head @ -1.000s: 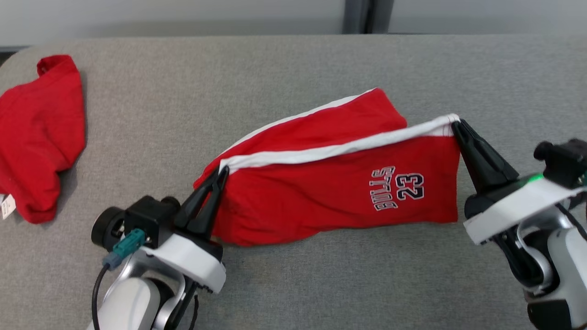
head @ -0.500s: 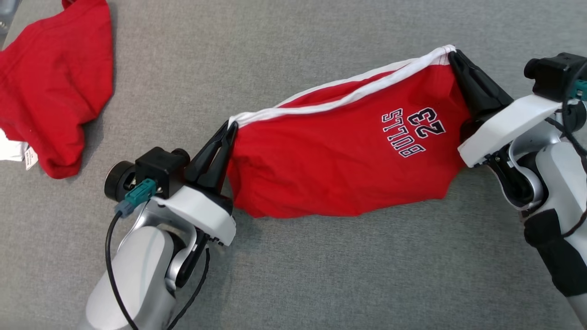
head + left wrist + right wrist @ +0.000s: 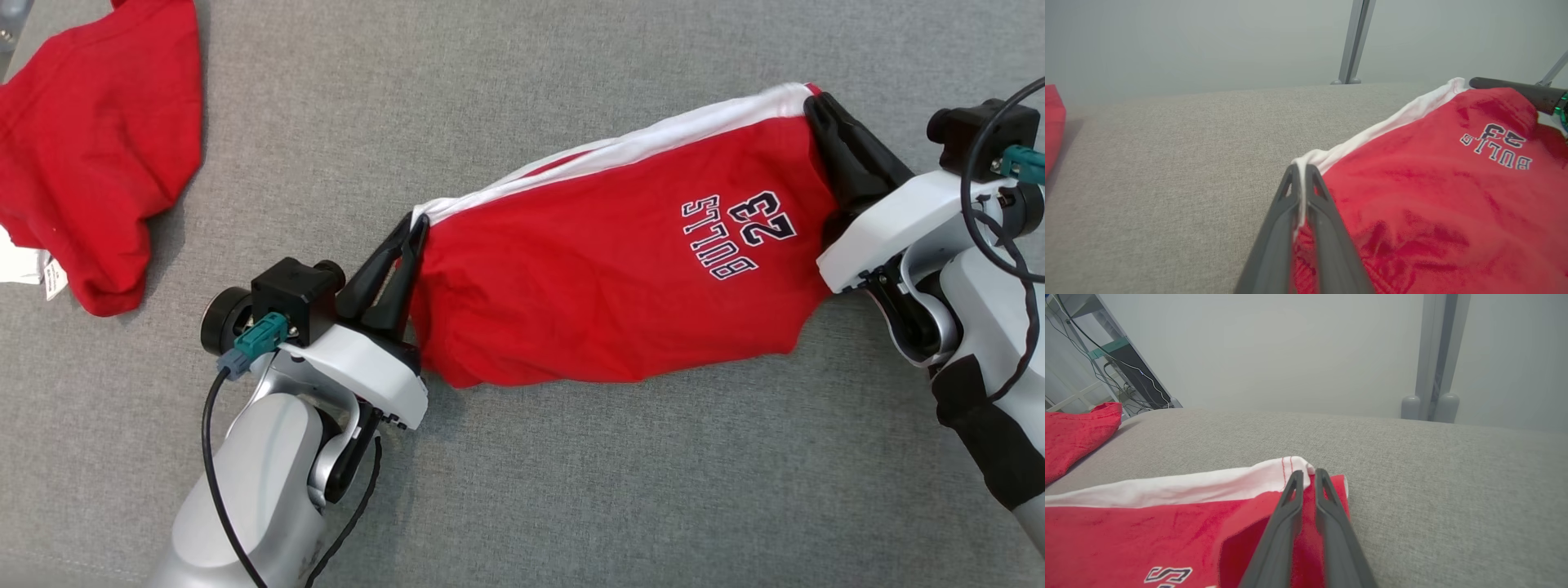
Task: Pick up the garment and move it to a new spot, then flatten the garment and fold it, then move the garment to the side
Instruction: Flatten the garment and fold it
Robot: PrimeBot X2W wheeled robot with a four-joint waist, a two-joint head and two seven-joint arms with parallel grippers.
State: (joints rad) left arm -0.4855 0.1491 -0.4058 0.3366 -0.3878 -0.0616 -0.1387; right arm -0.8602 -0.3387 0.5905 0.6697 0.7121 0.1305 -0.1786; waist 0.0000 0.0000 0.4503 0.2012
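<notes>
While both arms hold it stretched over the grey woven fabric surface (image 3: 522,490), the job sits at the laying-down stage, as I judge it. Far left lies a crumpled red cloth heap with a small white label (image 3: 90,155), well apart from my work. Next, my left gripper (image 3: 415,222) has its two dark fingers pressed together on one white-banded corner of the bright red knit garment with a white edge band and a "BULLS 23" print (image 3: 604,278). It spans between my grippers, its lower fold sagging toward the surface (touching it or not, I cannot tell). At the far end my right gripper (image 3: 812,102) pinches the other white corner. Each pinch holds only a thin edge, so drawing my arms further apart could slip a corner free. The doubled cloth might also land bunched rather than flat.
</notes>
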